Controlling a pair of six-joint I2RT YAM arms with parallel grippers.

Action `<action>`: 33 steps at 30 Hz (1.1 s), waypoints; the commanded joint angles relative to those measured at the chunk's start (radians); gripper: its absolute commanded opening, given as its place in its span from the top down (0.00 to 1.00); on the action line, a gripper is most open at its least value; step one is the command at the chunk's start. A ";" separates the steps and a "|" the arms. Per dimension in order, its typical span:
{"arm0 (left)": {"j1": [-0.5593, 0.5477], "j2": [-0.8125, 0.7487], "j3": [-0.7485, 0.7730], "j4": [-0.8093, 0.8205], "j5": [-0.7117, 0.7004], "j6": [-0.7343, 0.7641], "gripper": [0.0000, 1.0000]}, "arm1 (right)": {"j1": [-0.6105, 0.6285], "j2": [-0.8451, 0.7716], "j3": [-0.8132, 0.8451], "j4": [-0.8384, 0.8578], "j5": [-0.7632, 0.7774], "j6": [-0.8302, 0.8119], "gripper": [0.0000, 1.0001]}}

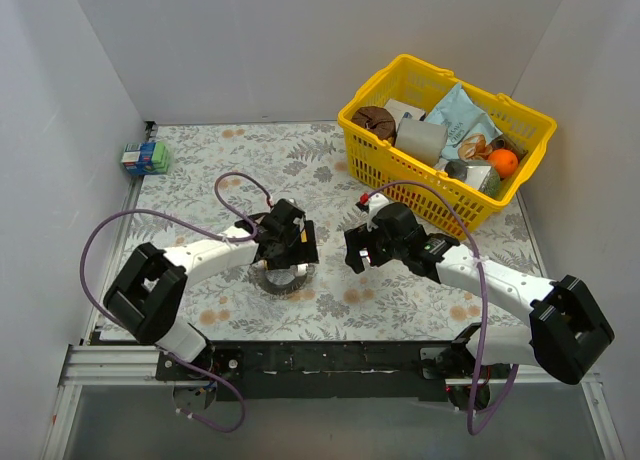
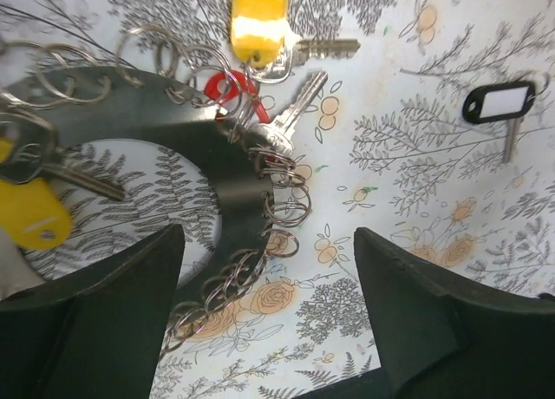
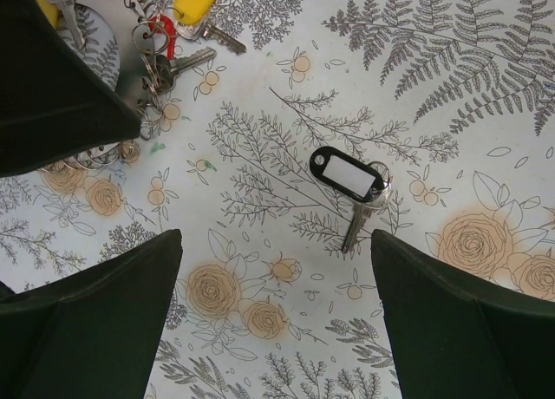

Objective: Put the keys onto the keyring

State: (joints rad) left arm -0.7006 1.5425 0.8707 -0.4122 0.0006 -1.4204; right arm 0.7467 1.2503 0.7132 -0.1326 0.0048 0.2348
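Straddling the black-tagged key for pickup, right fingers gape wide; left fingers, still opening, overhang the keyring.

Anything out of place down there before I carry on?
One key with a black tag lies alone on the tablecloth, apart from the other keys bunched at the keyring. Nothing looks damaged.
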 commanded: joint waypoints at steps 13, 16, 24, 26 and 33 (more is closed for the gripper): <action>0.301 -0.245 0.048 -0.142 -0.125 0.113 0.12 | 0.052 0.018 0.031 0.056 -0.048 -0.003 0.02; 0.393 -0.268 -0.019 -0.108 -0.042 0.115 0.12 | 0.069 0.040 0.034 0.071 -0.052 -0.002 0.02; 0.420 -0.177 -0.070 -0.071 -0.042 0.093 0.12 | 0.118 0.084 0.031 0.106 -0.068 0.046 0.02; 0.420 -0.154 -0.071 -0.059 -0.021 0.098 0.12 | 0.134 0.097 0.034 0.106 -0.066 0.054 0.02; 0.414 -0.108 -0.120 0.033 0.081 0.112 0.12 | 0.149 0.107 0.029 0.120 -0.065 0.069 0.02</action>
State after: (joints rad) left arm -0.2794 1.4303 0.7776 -0.4404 0.0044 -1.3193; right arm 0.8913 1.3514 0.7181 -0.0635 -0.0547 0.2829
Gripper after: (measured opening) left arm 0.880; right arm 0.978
